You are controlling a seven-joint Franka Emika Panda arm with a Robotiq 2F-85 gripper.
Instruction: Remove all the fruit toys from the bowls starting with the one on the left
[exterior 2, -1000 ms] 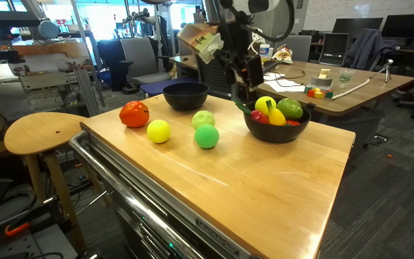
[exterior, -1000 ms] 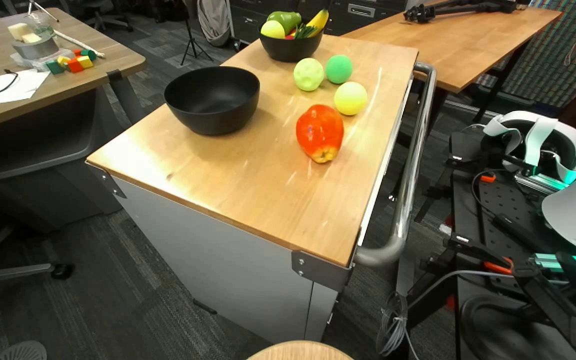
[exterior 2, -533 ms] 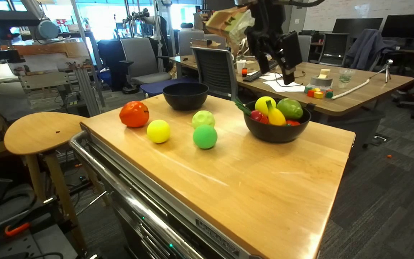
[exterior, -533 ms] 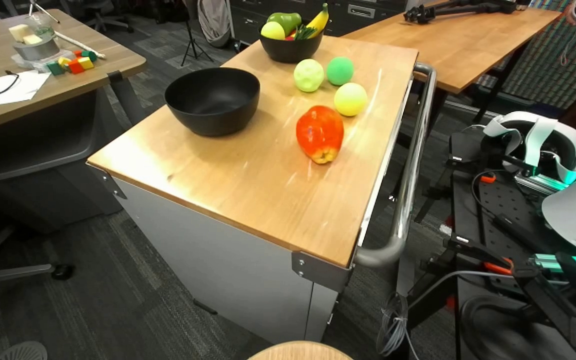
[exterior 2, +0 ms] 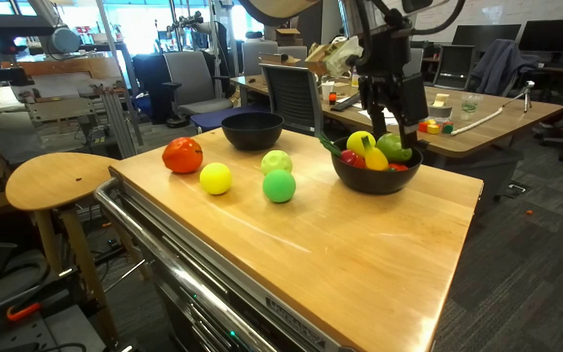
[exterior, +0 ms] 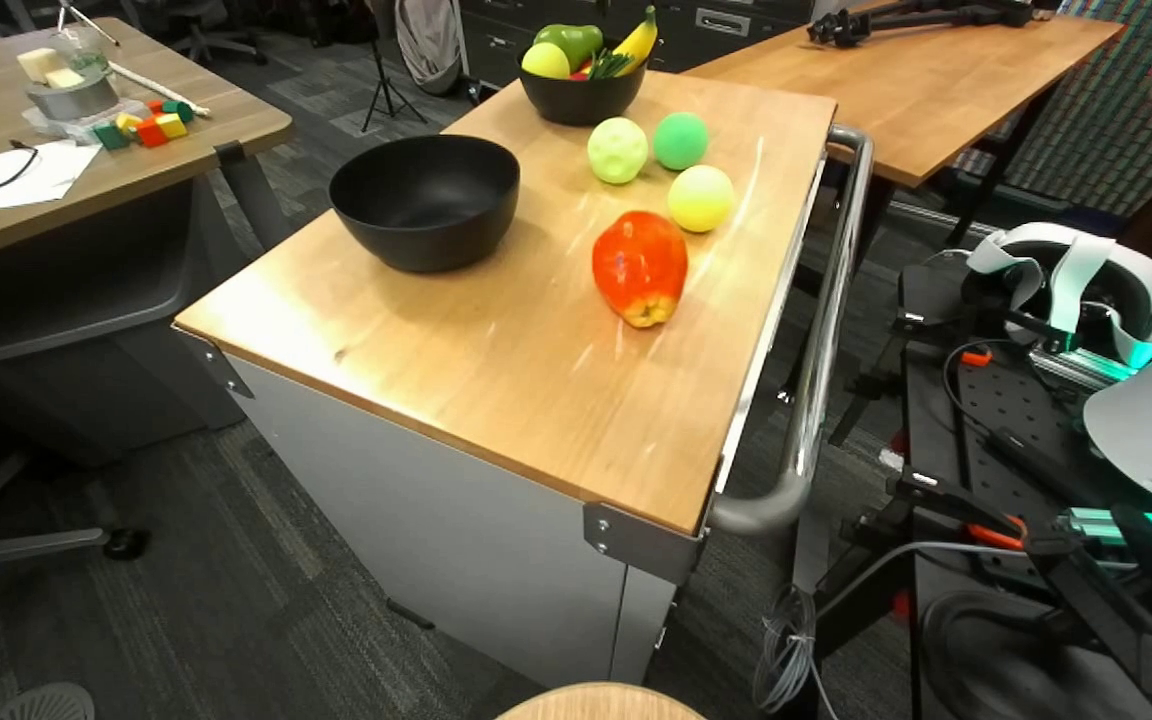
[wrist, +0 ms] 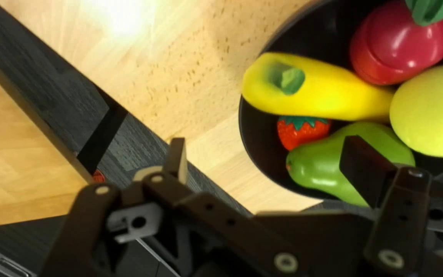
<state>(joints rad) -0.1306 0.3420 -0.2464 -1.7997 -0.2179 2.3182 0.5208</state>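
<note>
Hanging at the edge of a black bowl [wrist: 262, 147], the gripper [wrist: 266, 152] has its fingers [wrist: 363, 165] well apart, one overlapping the green toy [wrist: 313, 169] in the wrist view, contact unclear. That toy shares the bowl with a strawberry [wrist: 302, 134], banana [wrist: 333, 92], yellow ball [wrist: 433, 111] and red toy [wrist: 402, 42]. On the tabletop [exterior 2: 340, 264] beyond rest three other balls [exterior 2: 279, 186], an orange-red fruit [exterior 2: 183, 155] and a second bowl [exterior 2: 252, 140].

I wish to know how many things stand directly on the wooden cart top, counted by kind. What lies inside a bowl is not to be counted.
Bowls: 2 (fruit-filled bowl, other black bowl)
Balls: 3 (yellow ball, green ball, light green ball)
Fruit toys: 1 (red fruit toy)
Total: 6
</note>
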